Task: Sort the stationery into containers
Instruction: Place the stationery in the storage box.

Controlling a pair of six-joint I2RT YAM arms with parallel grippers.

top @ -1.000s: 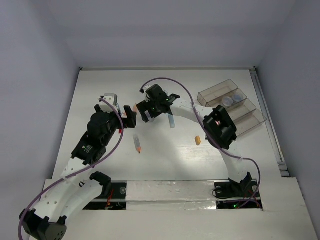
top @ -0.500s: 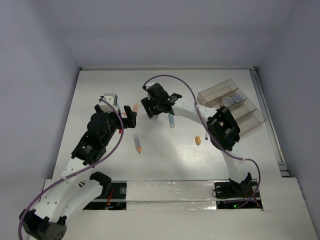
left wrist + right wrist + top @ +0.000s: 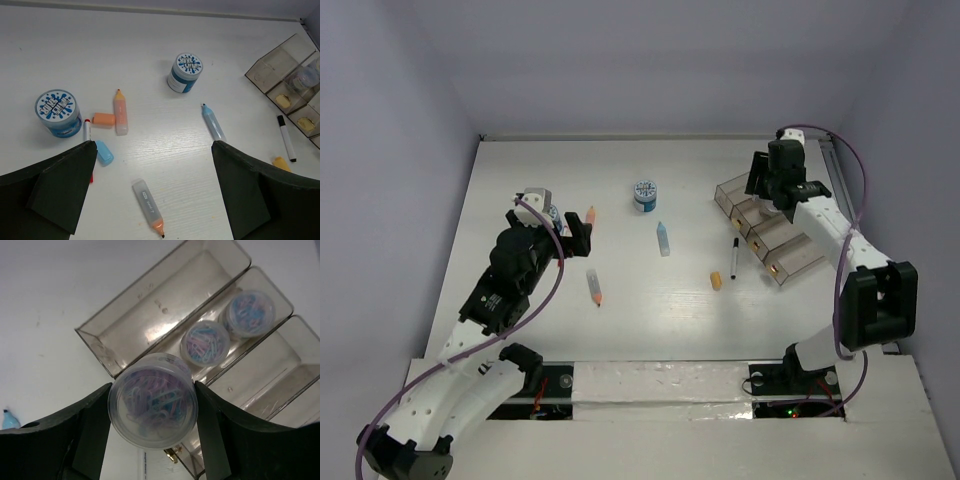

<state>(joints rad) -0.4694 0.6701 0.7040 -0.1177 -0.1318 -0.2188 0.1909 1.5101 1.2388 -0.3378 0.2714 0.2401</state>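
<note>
Outstretched over the tray (image 3: 165,305), right gripper (image 3: 152,410) grasps a jar (image 3: 152,397); left gripper (image 3: 153,147) gapes
Clear round jar, pastel paper clips inside

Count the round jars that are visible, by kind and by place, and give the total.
Blue-lidded jars on the table: 2
Clear jars of paper clips in the tray: 2
Clear jar of paper clips in the right gripper: 1
Total: 5

A blue-lidded jar (image 3: 185,72) stands left of the divided tray (image 3: 272,70).
</note>
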